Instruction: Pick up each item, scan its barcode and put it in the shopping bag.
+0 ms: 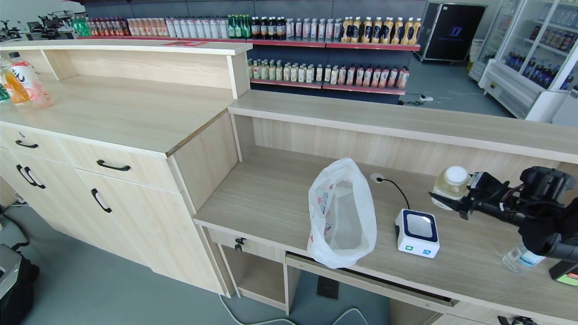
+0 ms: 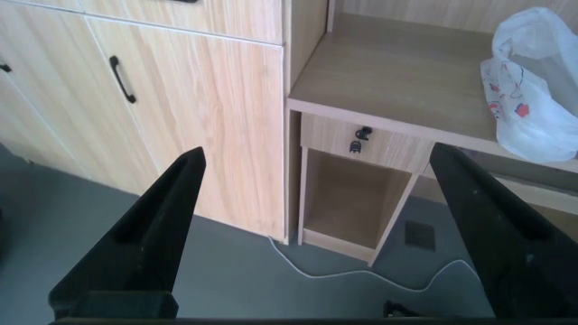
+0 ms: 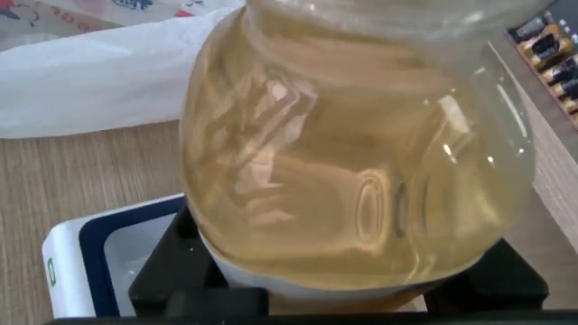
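My right gripper [image 1: 445,198] is shut on a clear bottle [image 1: 449,183] of pale yellow drink with a white cap. It holds the bottle above the right part of the low counter, just right of the white and blue scanner [image 1: 417,232]. In the right wrist view the bottle [image 3: 361,153] hangs close over the scanner [image 3: 90,262], with the bag [image 3: 99,72] beyond. The white plastic shopping bag [image 1: 343,212] stands open on the counter left of the scanner. My left gripper [image 2: 316,244] is open and holds nothing, high over the floor in front of the cabinets, with the bag [image 2: 533,81] farther off.
A clear water bottle [image 1: 519,259] and a green and red item [image 1: 564,273] lie at the counter's right front edge. Three drink bottles [image 1: 22,81] stand on the higher counter [image 1: 113,113] at far left. The scanner's cable [image 1: 397,187] runs to the back wall.
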You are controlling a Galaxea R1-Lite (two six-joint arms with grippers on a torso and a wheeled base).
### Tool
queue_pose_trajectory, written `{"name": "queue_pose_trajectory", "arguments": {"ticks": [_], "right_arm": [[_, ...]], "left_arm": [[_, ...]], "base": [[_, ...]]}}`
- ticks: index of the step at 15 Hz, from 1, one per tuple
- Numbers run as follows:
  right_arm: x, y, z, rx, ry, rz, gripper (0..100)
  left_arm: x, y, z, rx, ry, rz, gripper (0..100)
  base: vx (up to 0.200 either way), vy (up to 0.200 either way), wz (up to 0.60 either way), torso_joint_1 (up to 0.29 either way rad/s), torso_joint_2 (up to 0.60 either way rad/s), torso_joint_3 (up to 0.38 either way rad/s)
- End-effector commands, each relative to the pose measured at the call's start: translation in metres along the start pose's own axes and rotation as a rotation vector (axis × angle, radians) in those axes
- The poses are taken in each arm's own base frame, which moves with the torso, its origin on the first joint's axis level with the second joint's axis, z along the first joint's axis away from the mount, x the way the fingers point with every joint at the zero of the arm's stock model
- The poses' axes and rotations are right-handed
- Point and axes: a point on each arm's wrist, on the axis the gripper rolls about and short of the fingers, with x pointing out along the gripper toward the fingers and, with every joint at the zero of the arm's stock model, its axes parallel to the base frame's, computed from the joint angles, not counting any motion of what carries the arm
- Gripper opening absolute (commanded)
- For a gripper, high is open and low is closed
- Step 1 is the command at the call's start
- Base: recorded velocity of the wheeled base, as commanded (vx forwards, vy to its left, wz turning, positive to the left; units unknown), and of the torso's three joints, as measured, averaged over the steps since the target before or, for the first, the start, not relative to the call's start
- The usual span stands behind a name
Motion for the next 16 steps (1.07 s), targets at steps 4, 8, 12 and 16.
{"name": "queue_pose_trajectory", "arguments": {"ticks": [4, 8, 12, 16], "right_arm": [[-0.118, -0.045, 0.104, 0.279, 0.336, -0.316, 0], [-0.13, -0.029, 0.118, 0.346, 0.376, -0.38, 0], [-0.126, -0.025, 0.13, 0.291, 0.336, -0.381, 0], [-0.079, -0.017, 0.143, 0.316, 0.285, -0.479, 0]], "left_arm": [[0.0, 0.0, 0.0, 0.0, -0.001, 0.0, 100], [0.0, 0.0, 0.0, 0.0, -0.001, 0.0, 100], [0.0, 0.0, 0.0, 0.0, -0.001, 0.0, 100], [0.0, 0.0, 0.0, 0.0, -0.001, 0.0, 100]], "base": [[0.0, 0.0, 0.0, 0.0, 0.0, 0.0], [0.0, 0.0, 0.0, 0.0, 0.0, 0.0], [0.0, 0.0, 0.3, 0.0, 0.0, 0.002], [0.0, 0.0, 0.6, 0.002, 0.0, 0.004]]}}
